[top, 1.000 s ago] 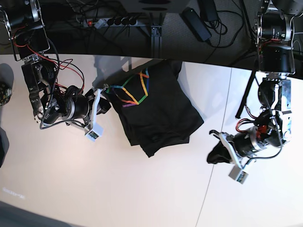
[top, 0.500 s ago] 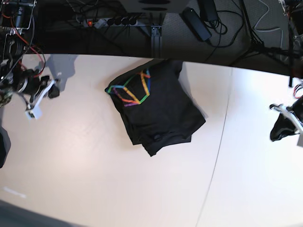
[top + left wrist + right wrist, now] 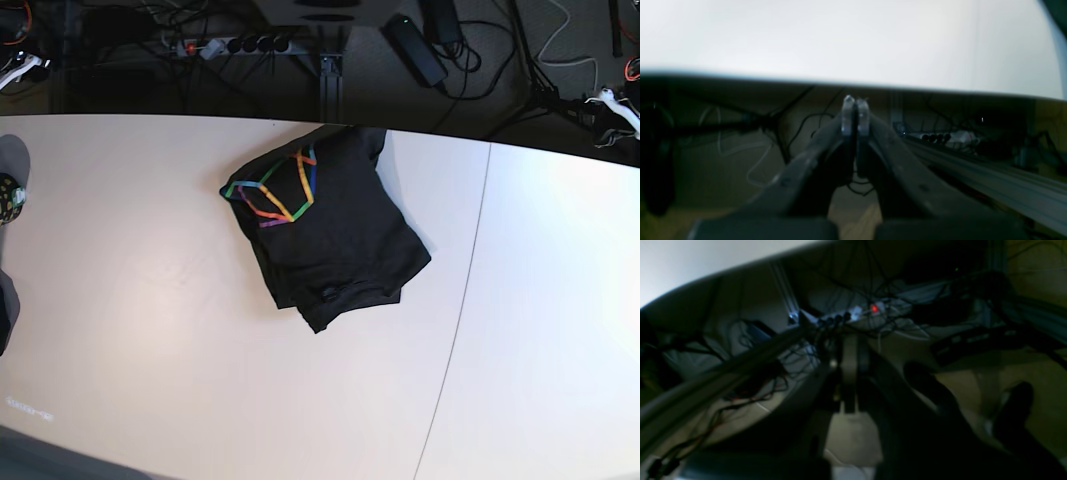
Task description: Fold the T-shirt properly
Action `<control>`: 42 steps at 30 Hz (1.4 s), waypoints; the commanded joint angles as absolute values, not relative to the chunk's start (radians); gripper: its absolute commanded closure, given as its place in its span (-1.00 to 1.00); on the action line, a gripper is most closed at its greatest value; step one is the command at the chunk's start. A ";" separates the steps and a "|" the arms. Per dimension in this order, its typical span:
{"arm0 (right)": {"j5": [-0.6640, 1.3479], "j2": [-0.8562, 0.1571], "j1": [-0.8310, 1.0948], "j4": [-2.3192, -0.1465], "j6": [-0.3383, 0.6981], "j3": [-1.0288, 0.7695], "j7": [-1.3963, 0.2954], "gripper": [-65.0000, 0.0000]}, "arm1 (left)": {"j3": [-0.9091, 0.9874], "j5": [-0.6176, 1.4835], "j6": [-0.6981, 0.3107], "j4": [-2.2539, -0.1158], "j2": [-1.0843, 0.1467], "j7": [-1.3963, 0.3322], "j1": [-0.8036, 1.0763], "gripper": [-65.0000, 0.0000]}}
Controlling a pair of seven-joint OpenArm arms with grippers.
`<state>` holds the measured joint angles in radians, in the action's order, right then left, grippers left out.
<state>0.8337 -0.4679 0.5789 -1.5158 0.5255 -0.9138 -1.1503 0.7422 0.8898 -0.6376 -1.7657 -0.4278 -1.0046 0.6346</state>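
Note:
The black T-shirt [image 3: 335, 240] lies folded in a compact bundle near the table's far middle, its rainbow outline print [image 3: 278, 190] facing up at the upper left of the bundle. Nothing touches it. In the left wrist view my left gripper [image 3: 855, 104] is shut and empty, pointing past the table edge toward the floor. My right gripper [image 3: 850, 353] in the right wrist view is shut and empty too, over cables beyond the table. In the base view only small white parts of the arms show at the top corners, the left arm's [image 3: 612, 104] and the right arm's [image 3: 22, 68].
The pale table [image 3: 150, 350] has a seam [image 3: 462, 310] running down its right part. A power strip [image 3: 235, 45] and cables lie on the floor behind the far edge. A dark round object [image 3: 8, 195] sits at the left border.
Both arms have pulled back from beside the T-shirt to the far top corners, off the table. The folded T-shirt has stayed where it was.

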 commanded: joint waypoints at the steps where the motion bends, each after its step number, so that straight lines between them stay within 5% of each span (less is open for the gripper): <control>1: 0.871 -0.497 0.596 -1.533 0.574 -0.942 -1.151 1.00 | 0.781 0.907 -0.655 -1.787 -0.435 -0.985 0.659 1.00; 11: 0.901 -0.480 0.790 -1.559 0.575 -1.010 -1.179 1.00 | 0.929 0.951 -0.674 -1.852 -0.368 -1.055 0.897 1.00; 18: 0.899 -0.380 0.807 -1.538 0.573 -0.964 -1.192 1.00 | 0.841 0.725 -0.667 -1.786 -0.304 -0.991 0.957 1.00; 24: 0.795 -0.374 0.791 -1.493 0.566 -0.770 -1.102 1.00 | 0.590 0.428 -0.481 -1.599 -0.291 -0.837 0.951 1.00; 29: 0.754 -0.374 0.713 -1.370 0.561 -0.620 -1.073 1.00 | 0.380 0.254 -0.336 -1.407 -0.291 -0.766 0.847 1.00; 42: 0.614 -0.343 0.448 -0.932 0.488 -0.379 -1.073 1.00 | 0.036 0.201 -0.329 -0.830 -0.290 -0.804 0.398 1.00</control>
